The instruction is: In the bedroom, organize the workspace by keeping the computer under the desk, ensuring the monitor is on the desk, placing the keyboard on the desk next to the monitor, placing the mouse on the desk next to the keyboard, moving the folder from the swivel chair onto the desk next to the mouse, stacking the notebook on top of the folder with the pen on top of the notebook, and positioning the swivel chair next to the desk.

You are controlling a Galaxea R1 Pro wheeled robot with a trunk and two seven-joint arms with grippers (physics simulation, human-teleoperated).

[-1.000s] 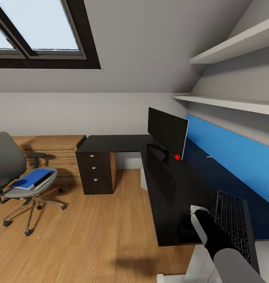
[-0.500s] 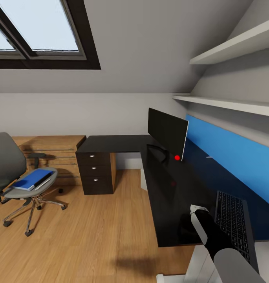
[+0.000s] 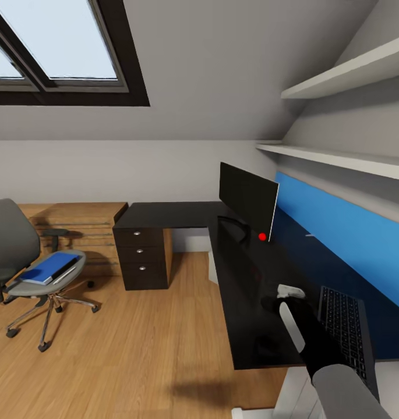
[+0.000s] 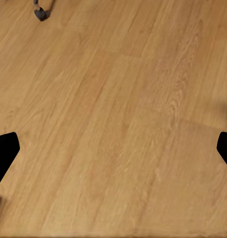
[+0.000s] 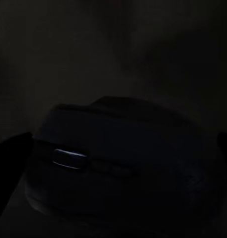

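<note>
The black desk carries the wide black monitor and, nearer me, the keyboard. My right gripper hovers just left of the keyboard, shut on the dark mouse, which looks like a dark blob raised over its shadow. At the left, the swivel chair stands apart from the desk with the blue folder on its seat and a darker flat strip lying on the folder. My left gripper is open over bare wooden floor. The computer and pen cannot be made out.
A black three-drawer unit stands under the desk's far wing, next to a low wooden chest. White shelves and a blue wall panel run above the desk. A chair caster lies on the wooden floor.
My right gripper has moved along the desk toward the monitor and the dark mouse has gone with it. The chair and folder have stayed put.
</note>
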